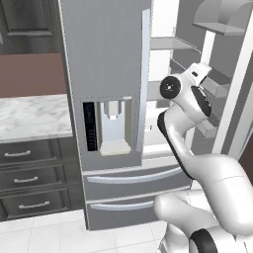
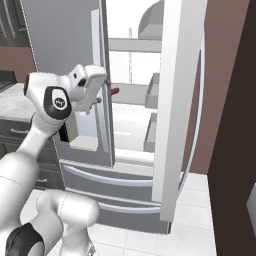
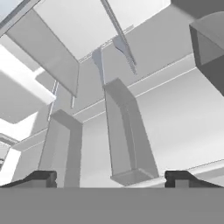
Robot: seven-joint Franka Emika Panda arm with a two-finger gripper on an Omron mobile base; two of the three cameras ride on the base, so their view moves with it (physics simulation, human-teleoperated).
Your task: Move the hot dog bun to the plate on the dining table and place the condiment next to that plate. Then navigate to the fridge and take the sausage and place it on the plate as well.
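Sausage (image 2: 115, 91) lengthwise along fridge (image 2: 65, 60) shelf

One fridge (image 1: 106, 74), with one door shut and one door (image 2: 177, 100) swung open. Two bottom drawers (image 1: 133, 180). One dispenser panel (image 1: 111, 126). One sausage (image 2: 114, 91) on a shelf inside. Three cabinet drawers (image 1: 24, 178) under one marble counter (image 1: 29, 116). One gripper (image 3: 111, 178), two fingertips (image 3: 41, 177).
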